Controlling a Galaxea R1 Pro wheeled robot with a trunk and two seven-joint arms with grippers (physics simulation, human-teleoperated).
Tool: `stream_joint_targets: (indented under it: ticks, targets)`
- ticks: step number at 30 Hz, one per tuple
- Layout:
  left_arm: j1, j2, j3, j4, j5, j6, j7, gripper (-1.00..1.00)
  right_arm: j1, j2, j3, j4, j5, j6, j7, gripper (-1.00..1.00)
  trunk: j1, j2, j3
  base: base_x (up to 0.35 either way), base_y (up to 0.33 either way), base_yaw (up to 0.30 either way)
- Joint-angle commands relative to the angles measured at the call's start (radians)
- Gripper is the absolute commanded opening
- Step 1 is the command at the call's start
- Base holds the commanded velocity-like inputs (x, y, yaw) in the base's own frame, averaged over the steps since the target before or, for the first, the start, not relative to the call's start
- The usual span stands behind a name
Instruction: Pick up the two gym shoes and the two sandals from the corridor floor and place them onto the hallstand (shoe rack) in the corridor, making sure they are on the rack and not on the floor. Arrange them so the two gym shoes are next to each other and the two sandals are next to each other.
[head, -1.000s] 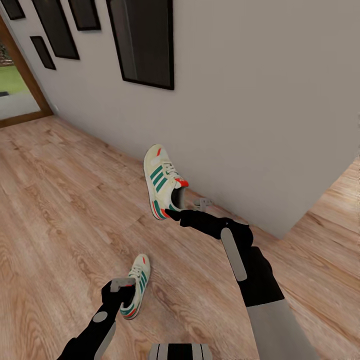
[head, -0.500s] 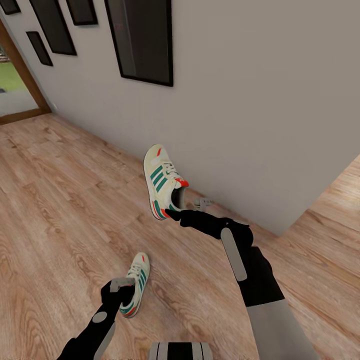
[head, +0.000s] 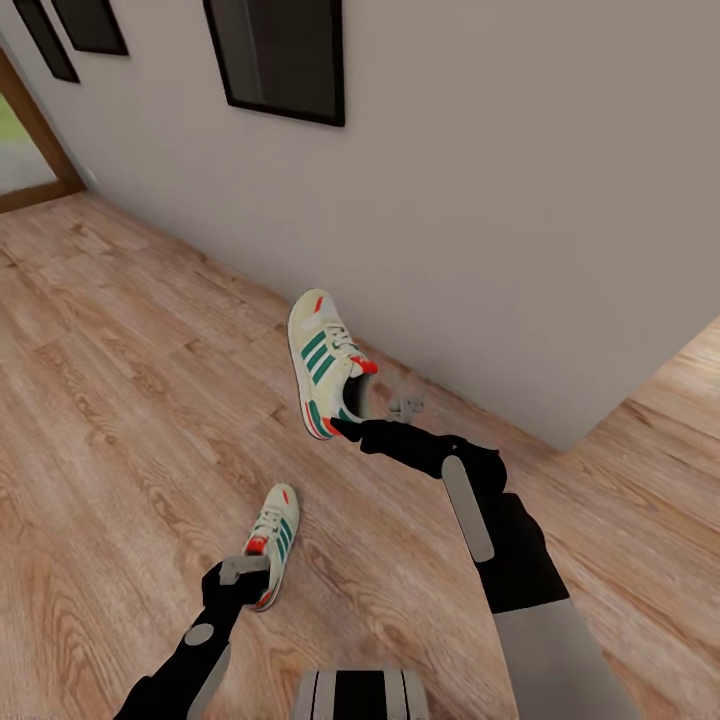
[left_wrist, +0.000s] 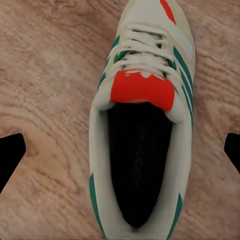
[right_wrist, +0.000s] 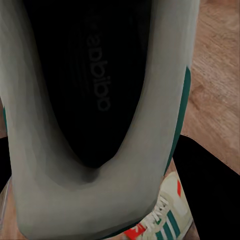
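Observation:
One gym shoe (head: 322, 362) hangs above the corridor floor (head: 120, 400) near the wall, toe up, with my right gripper (head: 343, 426) shut on its heel end. The right wrist view looks into that shoe's dark opening (right_wrist: 85, 80), my right gripper (right_wrist: 107, 175) clamped around the heel. The other gym shoe (head: 273, 533) lies on the floor. My left gripper (head: 248, 578) stands open just above its heel end. In the left wrist view this shoe (left_wrist: 142, 125) lies between the spread black fingertips (left_wrist: 10, 155). The two sandals and the hallstand are out of view.
A grey wall (head: 500, 200) with dark picture frames (head: 280, 50) runs close behind the raised shoe and ends at a corner (head: 575, 440) on the right. A wood-trimmed doorway (head: 30, 160) opens at the far left. Wood flooring stretches to the left and front.
The whole view has shifted, with wall and floor sliding up the picture. The floor shoe now sits further from my body, so the left gripper is over its heel. The right arm holds unchanged.

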Motion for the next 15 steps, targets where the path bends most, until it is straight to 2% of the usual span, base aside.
stream_joint_targets:
  ticks: [1,15]
  targets:
    - [0.0,0.001,-0.006,0.0,0.002,-0.003,0.008,1.0,-0.001,0.0,-0.001,-0.001,-0.005,0.006,0.0,-1.0,0.0,-0.001,-0.006,0.0,0.0,0.0]
    - [0.0,0.002,-0.006,0.001,0.002,-0.003,0.008,1.0,-0.001,0.0,-0.001,0.0,-0.005,0.006,0.0,-1.0,0.006,-0.004,-0.083,0.0,0.0,0.0]
